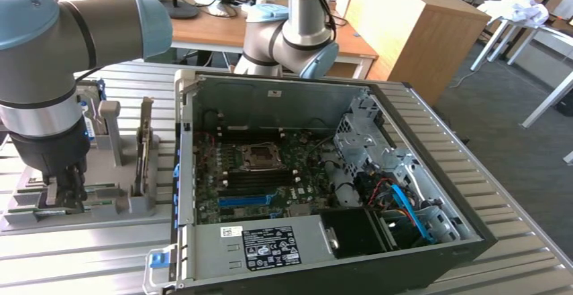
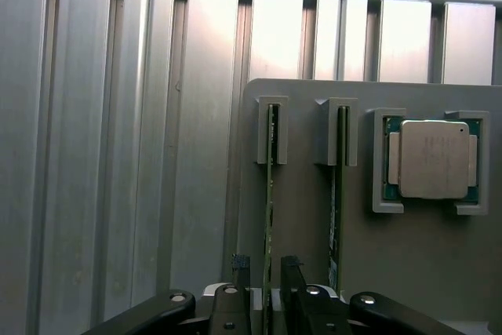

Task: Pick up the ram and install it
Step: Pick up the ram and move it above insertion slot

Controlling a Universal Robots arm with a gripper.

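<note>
Green ram [image 2: 271,194] stands on edge in a grey holder [image 2: 306,225] on the bench [image 2: 118,154], beside a second stick [image 2: 343,147]. End effector [image 2: 267,272] straddles it, fingers partly open, nothing gripped. Pickup not yet made; install into the open computer case [image 1: 268,107] remains undone.

The ram [image 2: 269,194] was a thin green board standing on its long edge, one end seated in a slotted post of the grey holder [image 2: 302,217], the other running between the fingers [image 2: 292,272]; a second stick [image 2: 339,186] stood parallel beside it
</note>
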